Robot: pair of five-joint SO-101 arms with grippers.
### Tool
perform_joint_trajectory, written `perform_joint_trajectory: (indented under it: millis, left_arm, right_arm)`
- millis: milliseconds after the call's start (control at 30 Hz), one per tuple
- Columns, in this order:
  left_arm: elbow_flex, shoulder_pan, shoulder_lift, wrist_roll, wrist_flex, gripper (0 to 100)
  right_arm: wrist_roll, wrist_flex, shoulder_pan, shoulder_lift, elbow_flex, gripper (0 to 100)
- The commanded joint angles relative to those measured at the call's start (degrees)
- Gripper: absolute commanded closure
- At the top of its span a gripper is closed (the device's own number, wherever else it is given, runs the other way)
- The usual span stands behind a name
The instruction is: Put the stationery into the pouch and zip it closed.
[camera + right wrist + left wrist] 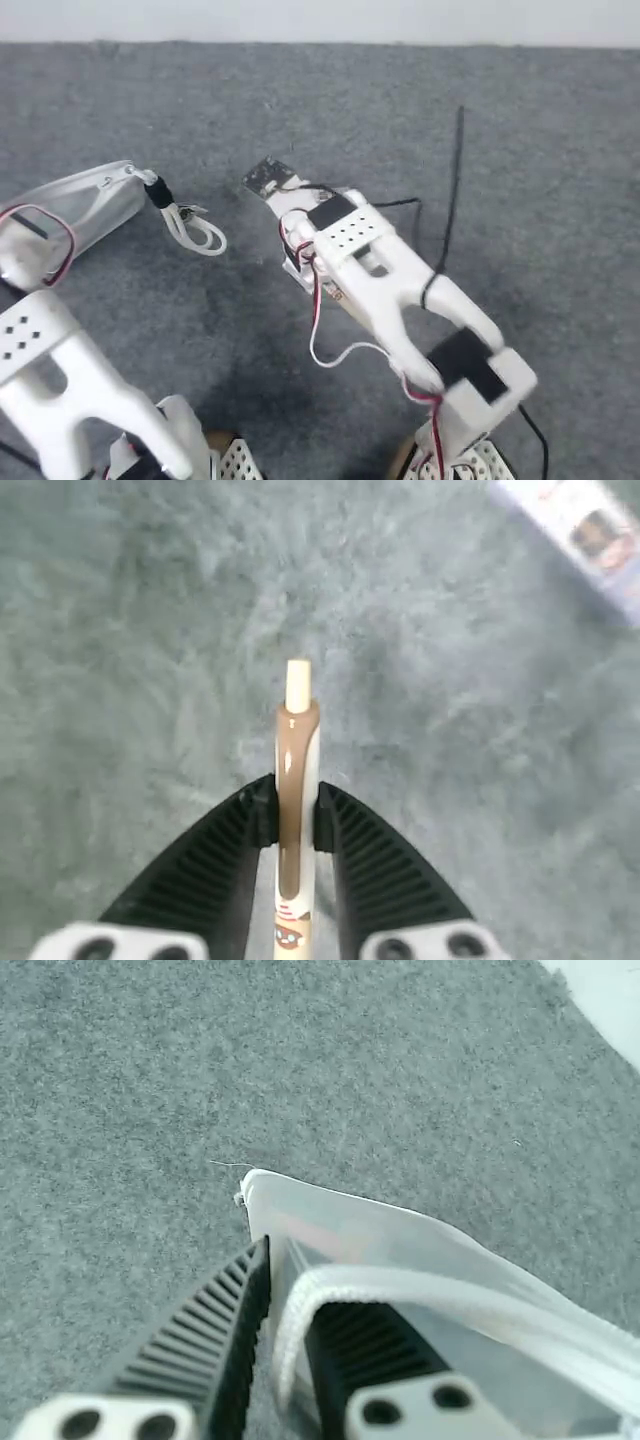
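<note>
- The clear pouch [85, 205] lies at the left side of the grey worktop [530, 140], with its zipper end pointing towards the middle.
- The left tool [288, 1278] is closed on the pouch's rim, and the white zipper band [420, 1290] runs between its ribbed jaws.
- A white strap loop [198, 232] trails from the black zipper pull [160, 193] onto the worktop.
- A small printed packet [268, 179] lies flat near the middle, underneath the right arm.
- The right tool [297, 802] grips a brown-and-cream pen [297, 742], whose pale tip sticks out past the jaws, above the worktop and apart from the packet.
- A black cable [455, 180] runs across the worktop to the right.
</note>
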Motion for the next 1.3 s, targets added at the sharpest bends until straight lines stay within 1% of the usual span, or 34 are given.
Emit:
perform_joint_trajectory:
  millis: [0,100,200,267,333,467,567,700,800,867,1000,1167,1267]
  left_arm:
    - [-0.8,1.1,-0.4,0.7,-2.1,99]
    - [-1.2,4.4,-0.4,-0.8,-1.0,99]
    - [-1.6,8.4,-0.4,-2.1,-0.5,99]
    - [-2.9,10.1,-0.4,-3.2,0.4,99]
    - [-5.4,11.9,-0.4,-3.9,2.9,99]
    - [-10.6,17.4,-0.4,-6.3,8.4,99]
    - [-13.1,21.3,-0.4,-7.2,10.9,99]
    - [-17.0,25.7,-0.4,-7.2,14.5,99]
    - [-21.2,29.6,0.1,-9.1,17.8,99]
    - [-21.8,32.1,0.1,-9.5,18.4,99]
    - [-21.7,33.8,0.2,-9.4,18.5,99]
    - [-19.7,33.8,0.2,-9.3,18.0,99]
    - [-15.8,33.8,0.2,-9.2,14.7,99]
  right_arm:
    - [-0.8,2.3,-0.3,-9.4,-1.4,99.3]
    - [-6.2,1.0,-0.1,-13.1,0.2,99.3]
    - [-10.4,-2.9,-0.1,-16.7,3.1,99.3]
    - [-12.3,-6.9,0.0,-19.6,6.2,99.3]
    - [-14.1,-12.4,0.5,-22.5,10.3,99.2]
    - [-18.5,-24.6,3.5,-28.9,19.1,99.2]
    - [-20.9,-31.6,5.6,-33.4,24.2,99.2]
    - [-25.1,-38.0,7.3,-37.8,29.0,99.2]
    - [-27.7,-41.9,8.7,-40.3,31.6,99.2]
    - [-29.2,-44.6,9.5,-41.9,33.4,99.2]
    - [-29.3,-45.5,9.6,-46.7,34.9,99.2]
    - [-29.3,-40.7,9.6,-57.1,35.7,99.2]
    - [-29.4,-38.2,9.5,-63.1,35.8,99.2]
